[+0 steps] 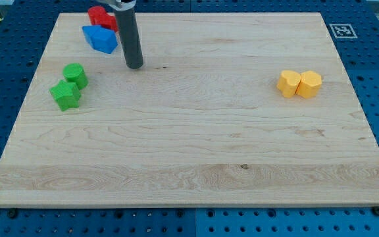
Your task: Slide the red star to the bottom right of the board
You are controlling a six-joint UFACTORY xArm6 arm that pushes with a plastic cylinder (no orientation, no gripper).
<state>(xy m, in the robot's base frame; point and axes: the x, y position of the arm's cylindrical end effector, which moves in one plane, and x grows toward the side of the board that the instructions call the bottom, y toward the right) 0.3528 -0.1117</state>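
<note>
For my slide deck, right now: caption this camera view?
My tip rests right of the blue block and red block at the board's top left.

Bright, even overhead light; soft short shadows under the blocks, faint sheen on the board (196, 131), sharp focus

**Dark rod, pale collar**

Only a short length of arm on show: a straight, round rod, dark grey to near black, with a smooth matte skin and a faint lighter sheen down one side. At the upper end, cut off by the view's top edge, a sliver of paler, silvery-white collar. No cables, screws or markings to be made out. Flat-cut at the lower end, my tip (134, 66), just to the view's right of the blue block (101, 39) and slightly lower in view.
</note>
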